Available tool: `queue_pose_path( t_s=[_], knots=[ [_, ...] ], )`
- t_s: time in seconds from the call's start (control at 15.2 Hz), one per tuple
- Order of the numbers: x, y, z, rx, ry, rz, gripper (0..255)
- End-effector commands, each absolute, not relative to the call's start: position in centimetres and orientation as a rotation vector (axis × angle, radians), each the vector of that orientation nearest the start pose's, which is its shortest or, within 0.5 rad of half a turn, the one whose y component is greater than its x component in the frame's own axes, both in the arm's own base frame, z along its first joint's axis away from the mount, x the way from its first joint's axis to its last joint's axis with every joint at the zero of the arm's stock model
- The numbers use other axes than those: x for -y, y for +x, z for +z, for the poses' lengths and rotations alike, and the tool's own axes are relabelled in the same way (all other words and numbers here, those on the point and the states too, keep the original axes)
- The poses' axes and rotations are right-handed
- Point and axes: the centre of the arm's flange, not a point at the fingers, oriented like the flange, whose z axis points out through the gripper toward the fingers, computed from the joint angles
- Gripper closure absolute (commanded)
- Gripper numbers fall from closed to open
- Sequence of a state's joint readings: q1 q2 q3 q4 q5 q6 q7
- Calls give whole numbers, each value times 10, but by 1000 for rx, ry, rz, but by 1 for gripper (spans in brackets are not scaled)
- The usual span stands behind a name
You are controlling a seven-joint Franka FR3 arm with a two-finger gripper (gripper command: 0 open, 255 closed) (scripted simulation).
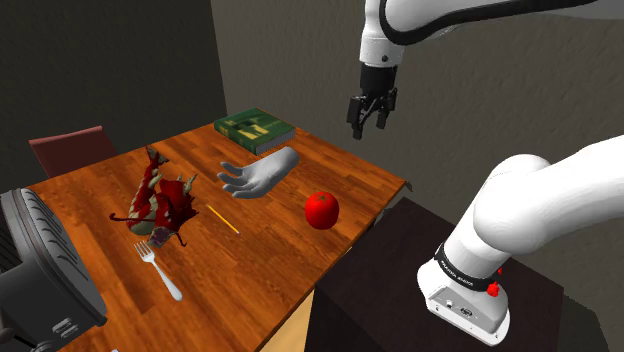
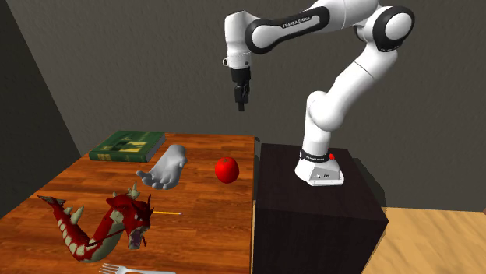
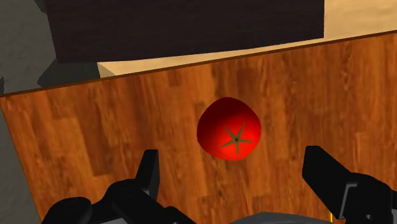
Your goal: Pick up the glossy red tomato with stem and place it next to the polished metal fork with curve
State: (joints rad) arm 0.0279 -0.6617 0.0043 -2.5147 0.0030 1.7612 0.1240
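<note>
Claw (image 3: 232, 167): wide open, nothing held; fingers (image 3: 148, 170) stand far apart in wrist view; hangs high over the table (image 1: 90, 185), pointing down.
Claw, ext. views: shoulder view has it (image 1: 371, 117) above the table's far right corner; 2nd ext. view has it (image 2: 241, 100) up over the tomato, well apart from it.
Tomato (image 3: 229, 128): red, glossy, sits on the table betw. the finger lines but far below them, untouched; near the table edge by the dark stand (image 2: 311, 210).
Tomato axis: roundish, no clear long axis; green star stem faces up at the wrist cam.
Tomato, ext. views: shoulder view (image 1: 321, 209) and 2nd ext. view (image 2: 227, 169) show the red body from the side; stem barely reads there.
Fork (image 1: 160, 269): pale metal, flat on the table at the shoulder view's lower left; tines toward the dragon figure (image 1: 158, 200), handle toward the near edge; well apart from tomato.
Fork, 2nd ext. view: only tines and part of the handle (image 2: 132, 270) at the bottom edge.
Between them: grey hand model (image 1: 258, 175) just beside tomato; thin yellow stick (image 1: 223, 219) near the dragon.
Far end: green book (image 1: 254, 128) flat by the wall.
Shoulder view extra: reddish chair (image 1: 70, 150) behind the table; dark ribbed object (image 1: 40, 270) at lower left.
Wrist view extra: light floor past the table edge.
</note>
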Motion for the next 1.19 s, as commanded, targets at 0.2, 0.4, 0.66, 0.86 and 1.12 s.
queue_pose_path(
  t_s=[0.2, 0.4, 0.66, 0.86, 1.12],
  knots=[
    [-27, 364, 432, -201, -3143, 145, 0],
    [-36, 379, 397, -233, -3143, 148, 0],
    [-49, 399, 349, -276, -3144, 151, 0],
    [-57, 414, 313, -308, -3143, 154, 0],
    [-62, 421, 283, -326, -3143, 156, 0]
  ],
)
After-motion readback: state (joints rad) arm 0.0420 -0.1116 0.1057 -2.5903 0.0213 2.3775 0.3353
